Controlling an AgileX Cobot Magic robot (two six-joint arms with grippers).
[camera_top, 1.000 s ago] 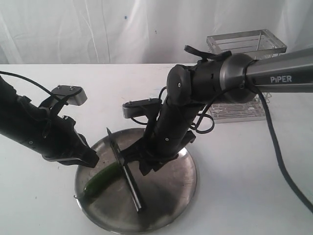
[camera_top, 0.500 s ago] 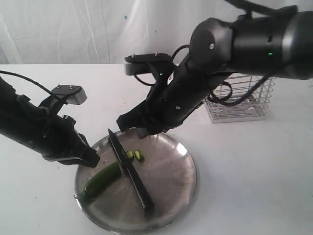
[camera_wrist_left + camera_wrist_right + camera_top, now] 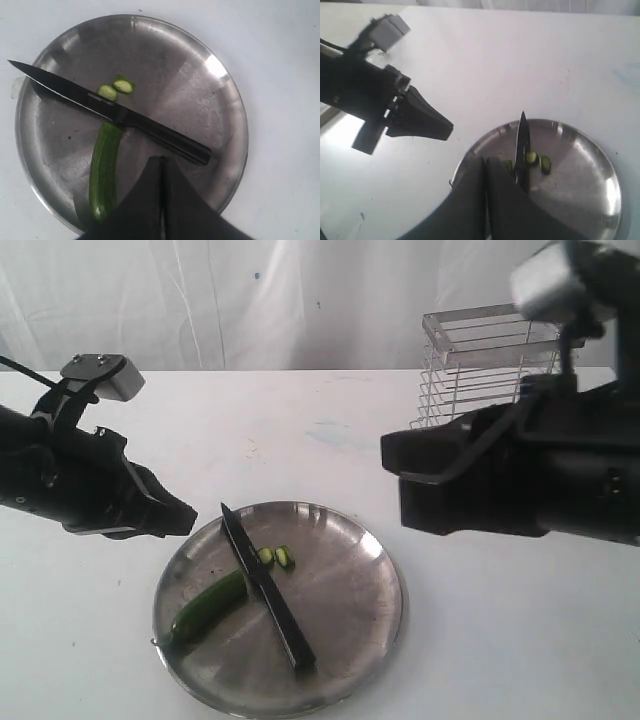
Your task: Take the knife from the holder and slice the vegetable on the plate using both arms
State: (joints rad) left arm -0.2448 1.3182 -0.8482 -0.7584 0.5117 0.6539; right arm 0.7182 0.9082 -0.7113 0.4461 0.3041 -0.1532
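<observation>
On the plate (image 3: 375, 570) lie the knife (image 3: 265, 585), the vegetable (image 3: 210, 608) with its cut end touching the blade, and two small slices (image 3: 276, 557) just beside the blade. The left gripper (image 3: 163, 161) and the right gripper (image 3: 485, 161) are fully closed, grasp nothing, and are apart from the knife. The holder (image 3: 480, 370) stands well apart from the plate.

Knife (image 3: 265, 587) lies across vegetable (image 3: 209, 607) on plate (image 3: 352, 590); holder (image 3: 470, 370) behind
</observation>
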